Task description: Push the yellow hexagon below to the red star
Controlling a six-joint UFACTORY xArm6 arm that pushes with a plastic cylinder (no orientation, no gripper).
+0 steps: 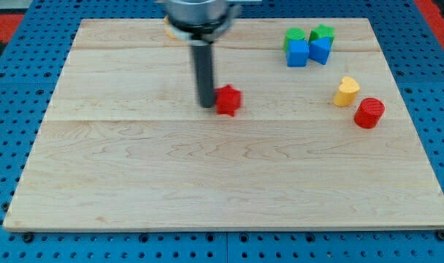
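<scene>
The red star lies on the wooden board, a little above its middle. My tip stands right at the star's left side, touching or nearly touching it. A sliver of a yellow block, likely the yellow hexagon, shows at the view's top, mostly hidden behind the arm's body. Its shape cannot be made out.
A yellow heart-like block and a red cylinder sit at the view's right. Two green blocks and two blue blocks cluster at the top right. The wooden board lies on a blue pegboard.
</scene>
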